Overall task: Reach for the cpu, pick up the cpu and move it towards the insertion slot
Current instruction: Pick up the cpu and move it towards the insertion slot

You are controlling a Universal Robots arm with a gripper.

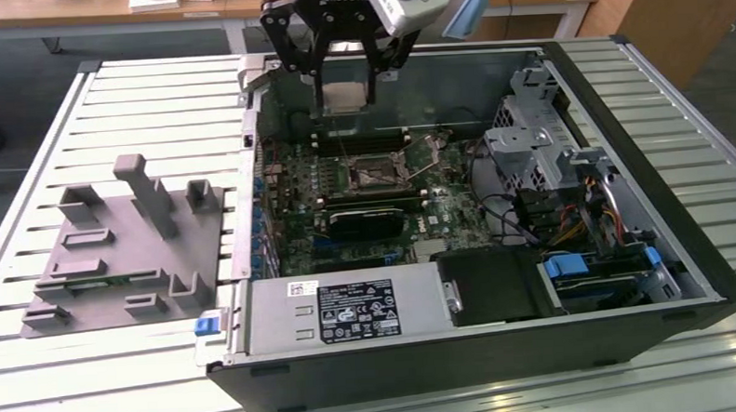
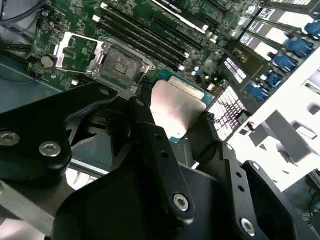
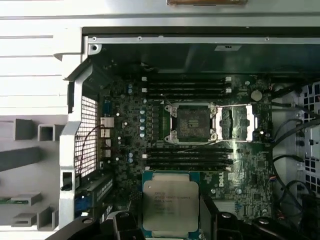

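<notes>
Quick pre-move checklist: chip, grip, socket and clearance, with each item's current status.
1. The cpu is in the end effector: ok, fingers on opposite edges.
2. Cpu lifted above the board: ok, hanging inside the case.
3. The insertion slot open: ok, frame flipped aside, dark centre exposed.
4. Cpu over the slot: not ok, offset in the first wrist view.
5. Cpu level: cannot tell.
</notes>
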